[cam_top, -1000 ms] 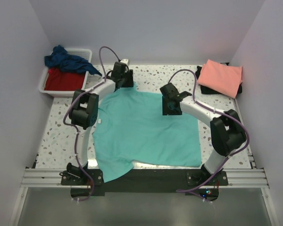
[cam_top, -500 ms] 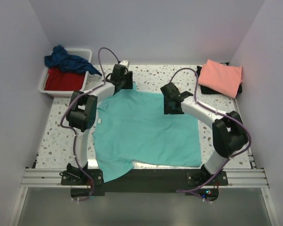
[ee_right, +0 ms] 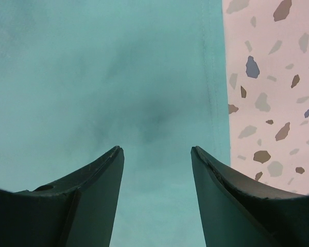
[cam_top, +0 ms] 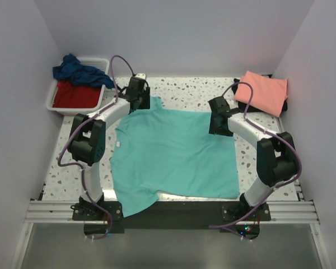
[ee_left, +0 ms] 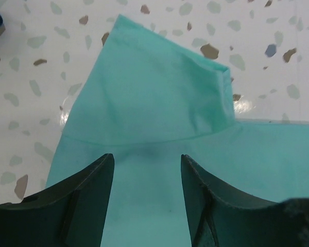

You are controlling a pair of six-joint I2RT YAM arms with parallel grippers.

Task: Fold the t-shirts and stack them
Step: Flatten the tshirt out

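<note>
The turquoise-teal t-shirt (cam_top: pixel 171 154) lies spread flat on the speckled table (cam_top: pixel 179 89), one sleeve at the far left and one hanging over the near edge. My left gripper (cam_top: pixel 139 101) is open just above the far-left sleeve (ee_left: pixel 154 98), jaws apart over the sleeve seam. My right gripper (cam_top: pixel 219 124) is open above the shirt's far-right edge; in the right wrist view the hem (ee_right: pixel 213 77) runs beside bare table. A folded salmon-pink shirt (cam_top: pixel 262 92) lies on a black one (cam_top: pixel 239 104) at the far right. Navy blue (cam_top: pixel 78 73) and red (cam_top: pixel 75 95) shirts sit in the tub.
A white plastic tub (cam_top: pixel 103 89) stands at the far left corner. Purple cables loop over both arms. White walls close in the table on three sides. A metal rail (cam_top: pixel 168 210) runs along the near edge.
Both arms have swung outward: the left gripper moved left and up over the sleeve, the right gripper moved right to the shirt's far-right edge. The shirt's top edge looks flatter.
</note>
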